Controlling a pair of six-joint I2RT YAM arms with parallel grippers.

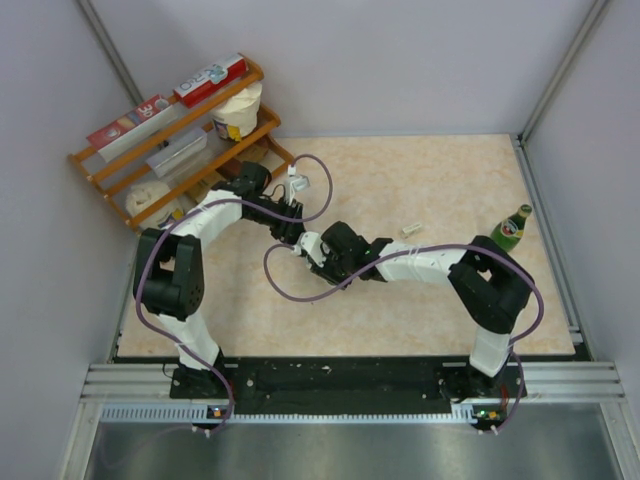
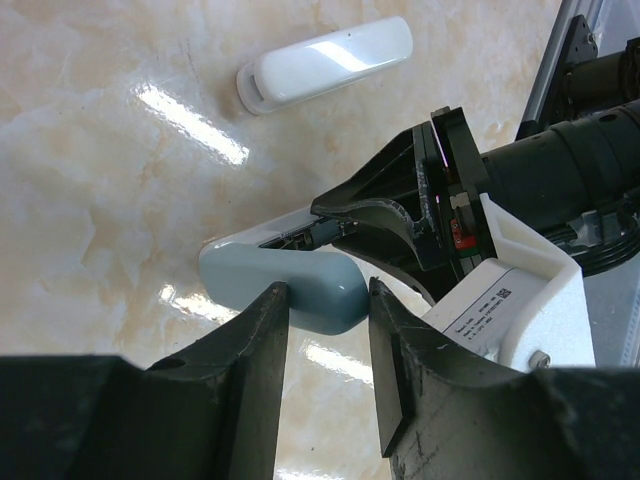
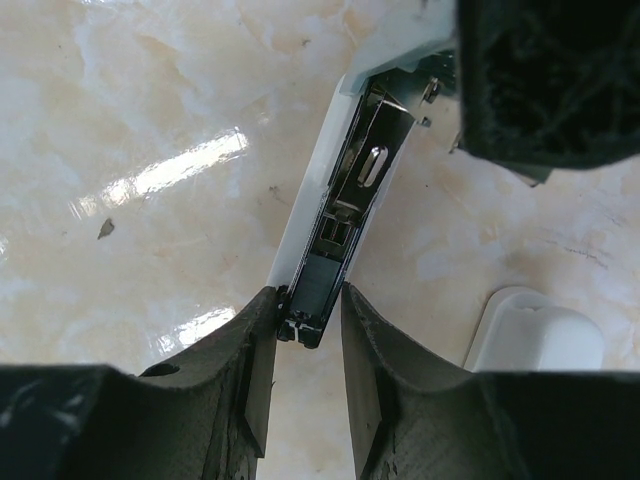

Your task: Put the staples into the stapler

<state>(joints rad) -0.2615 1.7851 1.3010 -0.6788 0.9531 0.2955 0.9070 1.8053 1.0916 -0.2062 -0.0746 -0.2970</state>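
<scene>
both jaws clamp the stapler (image 1: 312,245): left gripper (image 2: 328,295) on its blue body, right gripper (image 3: 305,300) on its open metal tip. staples (image 1: 410,230) lie off to the right, nearer the right gripper.

Bright, even light from overhead. White glare streaks sit on the glossy counter (image 2: 100,210) beyond the left pincer (image 2: 326,290) and up-left of the right pincer (image 3: 305,296). The fingers (image 2: 240,400) nearest each wrist lens look dark and soft. The overhead view is slightly grainy.
</scene>
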